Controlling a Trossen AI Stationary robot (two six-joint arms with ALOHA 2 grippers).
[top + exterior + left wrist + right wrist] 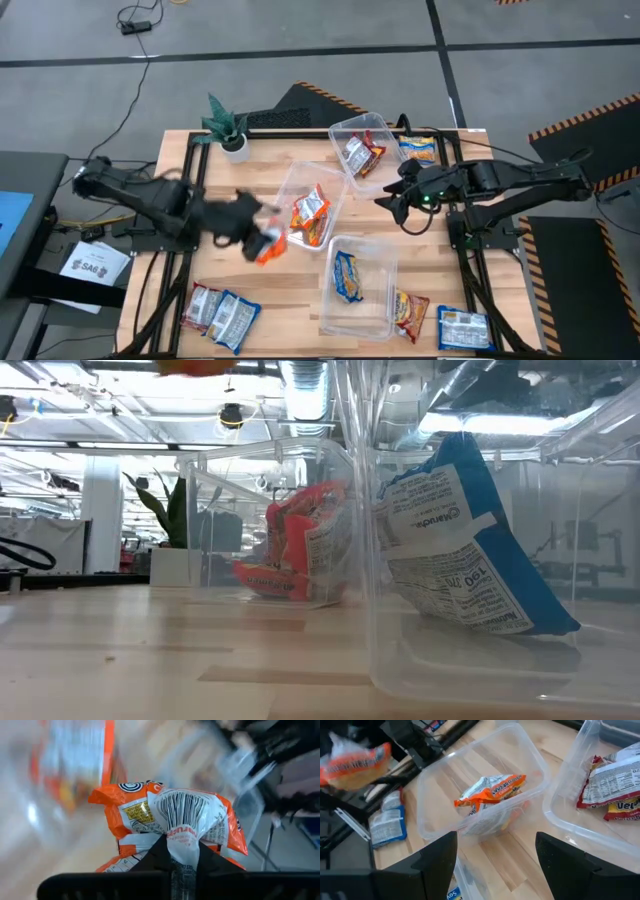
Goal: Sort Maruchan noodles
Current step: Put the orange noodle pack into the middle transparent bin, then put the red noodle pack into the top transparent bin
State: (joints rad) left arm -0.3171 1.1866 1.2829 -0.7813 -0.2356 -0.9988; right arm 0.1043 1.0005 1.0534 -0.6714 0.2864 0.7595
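Note:
My left gripper (258,238) is shut on an orange noodle packet (271,247), held in the air just left of the middle clear tub (296,180). The packet fills the left wrist view (150,815) and shows at the low view's top edge (196,366). That tub holds orange packets (311,215) (490,794). The far tub (350,128) holds red packets (361,153), and the near tub (366,322) holds a blue packet (346,276) (465,540). My right gripper (392,203) (495,865) is open and empty, hovering right of the middle tub. My left gripper pinches the orange packet between its two fingers (150,862) at a bunched white part of the wrapper below the barcode (182,842). The packet is lifted clear of the table and sticks out beyond the fingertips, crumpled.
Loose packets lie on the table: a red/silver one and a blue/silver one near the left corner, an orange one (411,310) and a blue one (465,327) at the near right, one blue-and-yellow (419,148) beside the far tub. A potted plant (230,128) stands at the far left.

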